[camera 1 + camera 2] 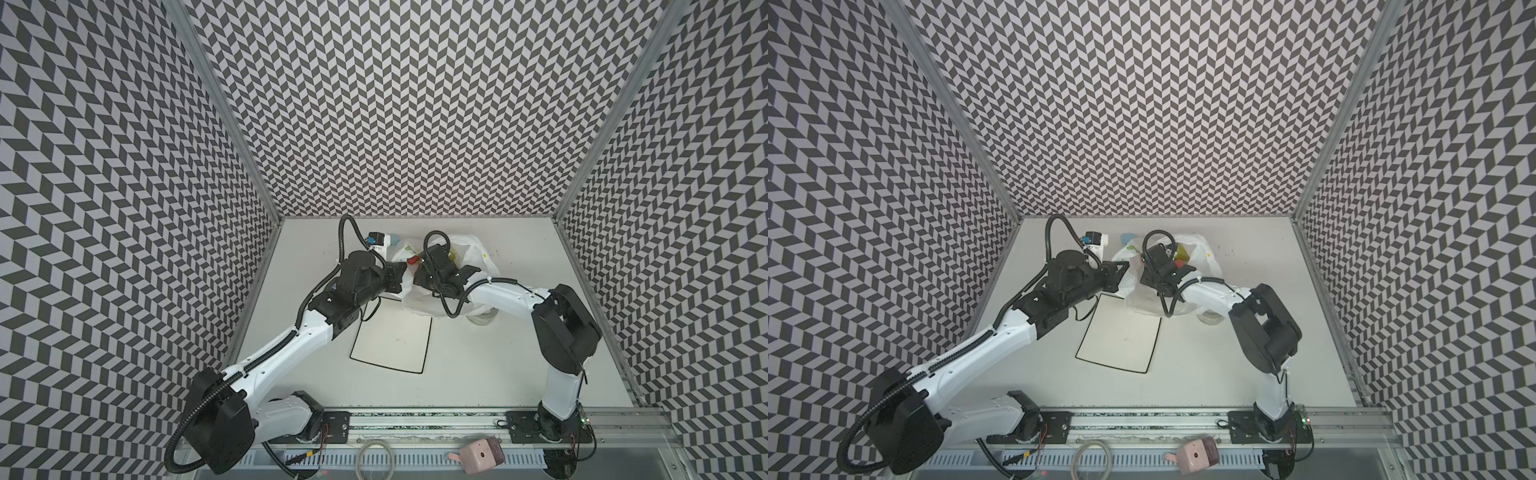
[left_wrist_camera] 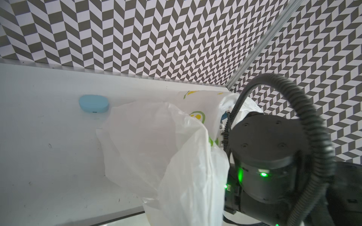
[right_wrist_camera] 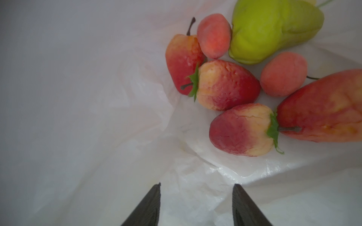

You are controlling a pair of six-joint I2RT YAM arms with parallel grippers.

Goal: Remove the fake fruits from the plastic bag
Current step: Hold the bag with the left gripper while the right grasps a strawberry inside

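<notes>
the plastic bag (image 2: pixel 148 140) is being held up at its edge by the left gripper (image 1: pixel 397 277), whose jaws are being pressed closed on the film. the right gripper (image 3: pixel 196 185) is being held inside the bag, jaws standing apart and empty, just short of the fake fruits (image 3: pixel 225 86): two strawberries, two other red-yellow fruits, a yellow-green pear (image 3: pixel 272 29) and two round pinkish fruits, all lying on the bag's floor. a light-blue blob (image 2: pixel 93 103) is being shown just beside the bag.
</notes>
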